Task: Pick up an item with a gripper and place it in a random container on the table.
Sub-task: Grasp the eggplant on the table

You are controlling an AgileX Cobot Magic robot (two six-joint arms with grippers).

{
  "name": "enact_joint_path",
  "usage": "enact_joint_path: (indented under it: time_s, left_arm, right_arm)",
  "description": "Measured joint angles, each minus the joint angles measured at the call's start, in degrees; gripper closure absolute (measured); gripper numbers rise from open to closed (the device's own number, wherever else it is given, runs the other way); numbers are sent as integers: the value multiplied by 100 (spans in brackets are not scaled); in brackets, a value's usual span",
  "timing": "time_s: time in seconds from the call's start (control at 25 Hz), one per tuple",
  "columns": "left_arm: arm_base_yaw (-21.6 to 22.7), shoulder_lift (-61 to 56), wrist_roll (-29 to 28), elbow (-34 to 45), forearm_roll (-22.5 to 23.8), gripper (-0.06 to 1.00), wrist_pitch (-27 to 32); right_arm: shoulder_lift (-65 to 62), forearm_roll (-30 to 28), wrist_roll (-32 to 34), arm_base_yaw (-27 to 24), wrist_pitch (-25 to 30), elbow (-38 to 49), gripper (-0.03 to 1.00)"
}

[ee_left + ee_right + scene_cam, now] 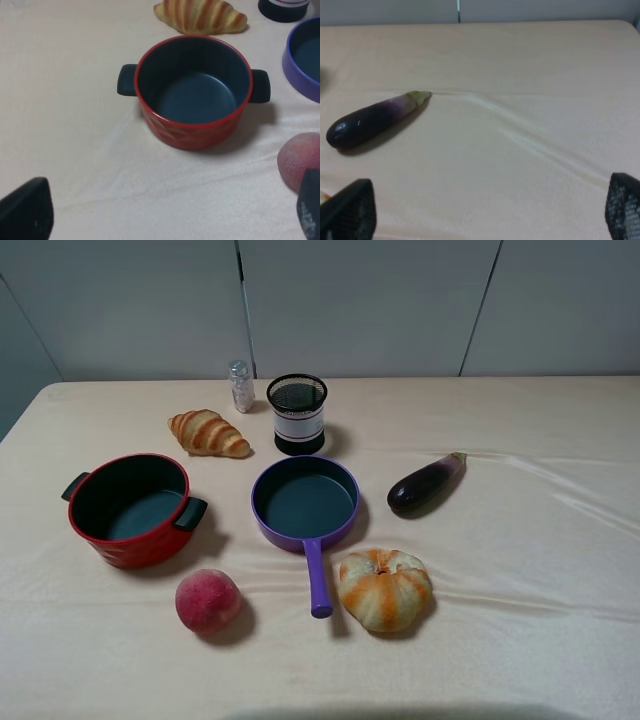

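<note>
Shows eggplant (425,485) slanting right of pan (305,505), stem end outward, nearest the right gripper (487,200), spread wide and holding nothing.

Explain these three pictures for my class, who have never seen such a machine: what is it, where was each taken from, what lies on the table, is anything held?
A robot with two arms, each ending in a two-fingered gripper. One picture looks down from a high camera: on the table lie an eggplant, pan, pot, peach, pumpkin, croissant, mesh cup and bottle. The others come from wrist cameras: the left gripper, open, faces the pot; the right gripper, open, faces the eggplant. Nothing is held.
</note>
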Motion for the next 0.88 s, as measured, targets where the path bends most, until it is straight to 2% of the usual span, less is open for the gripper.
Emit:
enact_joint_path:
  time_s: [0.64,0.88]
  left_arm:
    - [0,0,0,0,0,-4,0]
    - [0,0,0,0,0,-4,0]
  right_arm:
    - [0,13,0,0,0,0,27]
    - [246,206,0,0,0,0,27]
